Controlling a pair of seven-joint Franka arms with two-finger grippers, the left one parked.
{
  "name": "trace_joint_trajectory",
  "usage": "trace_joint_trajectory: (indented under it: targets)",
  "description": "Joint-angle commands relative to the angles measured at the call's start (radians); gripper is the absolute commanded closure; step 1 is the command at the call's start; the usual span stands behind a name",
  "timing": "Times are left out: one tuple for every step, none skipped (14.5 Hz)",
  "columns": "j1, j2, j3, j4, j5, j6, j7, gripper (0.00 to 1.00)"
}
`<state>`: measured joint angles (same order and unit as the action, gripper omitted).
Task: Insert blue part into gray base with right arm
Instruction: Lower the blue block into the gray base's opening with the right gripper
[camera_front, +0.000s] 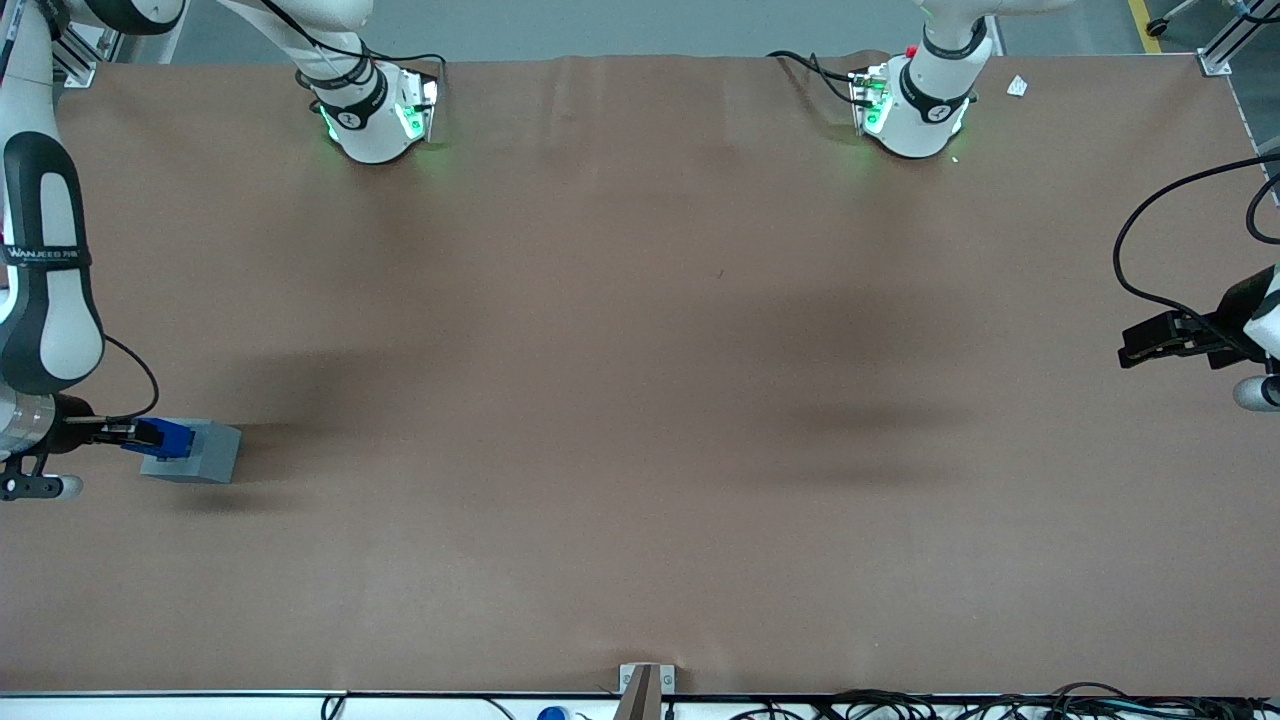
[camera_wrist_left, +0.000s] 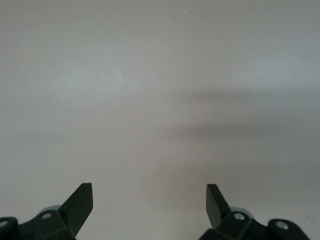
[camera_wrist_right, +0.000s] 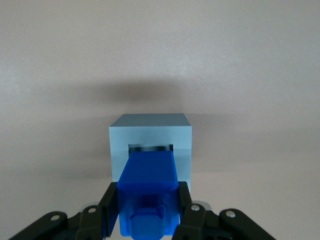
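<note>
The gray base (camera_front: 200, 455) hangs above the brown table at the working arm's end. The right arm (camera_front: 45, 270) reaches down beside it. Its gripper (camera_front: 140, 438) is shut on the blue part (camera_front: 168, 440), held directly over the base. In the right wrist view the fingers (camera_wrist_right: 111, 205) clamp the blue part (camera_wrist_right: 149, 185) on both sides. Its lower end sits at the square recess in the top of the gray base (camera_wrist_right: 150, 132). I cannot tell how deep it reaches into the recess.
The brown table (camera_front: 640, 400) stretches wide toward the parked arm's end. Both arm bases (camera_front: 375, 110) stand at the edge farthest from the front camera. Cables run along the nearest edge (camera_front: 900, 705).
</note>
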<state>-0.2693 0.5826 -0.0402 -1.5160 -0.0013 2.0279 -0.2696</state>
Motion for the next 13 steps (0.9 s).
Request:
trace_joint_trajectory:
  targets:
    - [-0.016, 0.01, 0.016, 0.019, 0.007, 0.005, 0.0, 0.99]
    - [-0.016, 0.01, 0.016, 0.019, 0.007, 0.005, 0.001, 0.98]
    - [-0.016, 0.01, 0.016, 0.019, 0.009, 0.005, 0.001, 0.98]
    - [-0.016, 0.01, 0.016, 0.019, 0.017, 0.005, 0.001, 0.98]
    - [-0.014, 0.01, 0.016, 0.017, 0.021, 0.006, 0.001, 0.98]
    - [-0.014, 0.01, 0.016, 0.017, 0.021, 0.012, 0.001, 0.98]
    - [-0.014, 0.013, 0.016, 0.017, 0.021, 0.018, 0.001, 0.98]
    - [-0.014, 0.016, 0.016, 0.017, 0.021, 0.018, 0.001, 0.98]
    - [-0.013, 0.017, 0.016, 0.017, 0.021, 0.02, 0.001, 0.98]
    - [-0.014, 0.019, 0.016, 0.017, 0.021, 0.02, 0.001, 0.98]
    - [-0.014, 0.019, 0.016, 0.017, 0.021, 0.02, 0.001, 0.98]
    - [-0.014, 0.02, 0.016, 0.016, 0.021, 0.02, 0.001, 0.98]
    - [-0.014, 0.019, 0.016, 0.016, 0.021, 0.02, 0.001, 0.98]
